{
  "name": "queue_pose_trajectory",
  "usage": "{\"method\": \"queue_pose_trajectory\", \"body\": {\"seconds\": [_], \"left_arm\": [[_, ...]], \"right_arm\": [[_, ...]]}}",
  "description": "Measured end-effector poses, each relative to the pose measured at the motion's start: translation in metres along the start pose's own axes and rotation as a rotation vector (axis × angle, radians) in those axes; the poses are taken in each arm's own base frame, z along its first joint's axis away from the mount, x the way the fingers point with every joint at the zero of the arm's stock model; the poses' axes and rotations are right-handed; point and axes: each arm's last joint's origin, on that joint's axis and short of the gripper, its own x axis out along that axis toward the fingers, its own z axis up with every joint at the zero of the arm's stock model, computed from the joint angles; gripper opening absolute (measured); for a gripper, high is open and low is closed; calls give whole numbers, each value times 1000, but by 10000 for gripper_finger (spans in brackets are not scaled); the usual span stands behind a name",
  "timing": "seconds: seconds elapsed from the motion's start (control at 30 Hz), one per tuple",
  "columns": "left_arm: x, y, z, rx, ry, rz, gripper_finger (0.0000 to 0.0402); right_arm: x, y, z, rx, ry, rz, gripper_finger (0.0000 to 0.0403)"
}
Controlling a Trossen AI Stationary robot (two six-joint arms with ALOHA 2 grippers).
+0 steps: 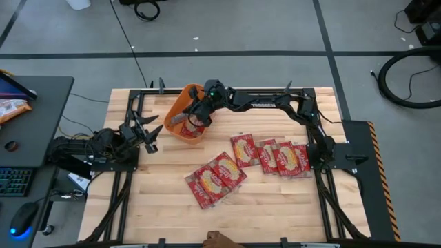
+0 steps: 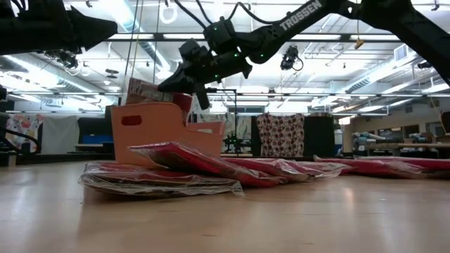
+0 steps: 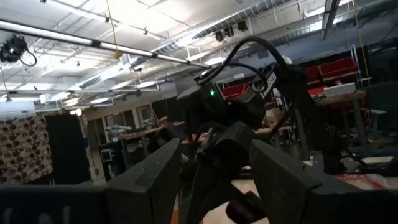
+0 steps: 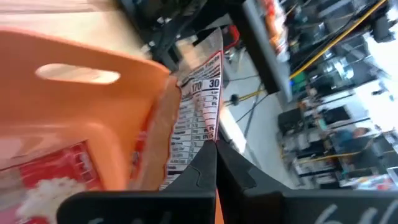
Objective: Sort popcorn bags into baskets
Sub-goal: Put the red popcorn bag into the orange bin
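Note:
The orange basket (image 1: pixel 185 103) stands at the table's far side, left of the middle; its wall with a handle slot (image 4: pixel 78 74) fills the right wrist view, and a red popcorn bag (image 4: pixel 53 177) lies inside. My right gripper (image 1: pixel 198 117) hangs over the basket, shut on another popcorn bag (image 2: pixel 144 90) that sticks up above the rim. Several red bags lie flat and overlapping on the table, one cluster (image 1: pixel 216 178) near the middle and one (image 1: pixel 279 157) to the right. My left gripper (image 1: pixel 149 133) waits open, left of the basket. My right gripper pinches a popcorn bag between its two fingers at an edge of its white printed back (image 4: pixel 208 134). The fingers come slanting down from the table's right. The bag stands tilted against the inside of the basket wall, its lower part hidden by the basket.
Black frame rails (image 1: pixel 131 110) run along the table's left and right sides. A dark desk (image 1: pixel 41 89) with a keyboard, a mouse and an orange-and-white packet (image 1: pixel 10 108) stands left of the table. Bare wood lies near the front edge (image 1: pixel 275 213).

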Motion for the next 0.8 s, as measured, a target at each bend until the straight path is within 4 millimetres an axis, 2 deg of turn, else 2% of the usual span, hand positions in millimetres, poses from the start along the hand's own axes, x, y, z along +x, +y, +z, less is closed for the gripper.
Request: {"method": "queue_pose_trajectory", "body": {"seconds": [0.23, 0.43, 0.6, 0.7, 0.8], "left_arm": [[0, -1, -2, -23, 16, -6, 194], [0, -1, -2, -24, 16, -5, 194], [0, -1, -2, -30, 16, -5, 194], [0, -1, -2, -31, 16, -6, 194], [0, -1, -2, -27, 16, -6, 194]], "right_arm": [[-1, 7, -8, 51, 121, 59, 4], [-4, -5, -12, -34, 101, -30, 4], [-12, -11, -28, -62, 118, -28, 5], [-14, -13, -33, -12, 141, -44, 5], [-14, -6, -36, 58, 209, 2, 5]]}}
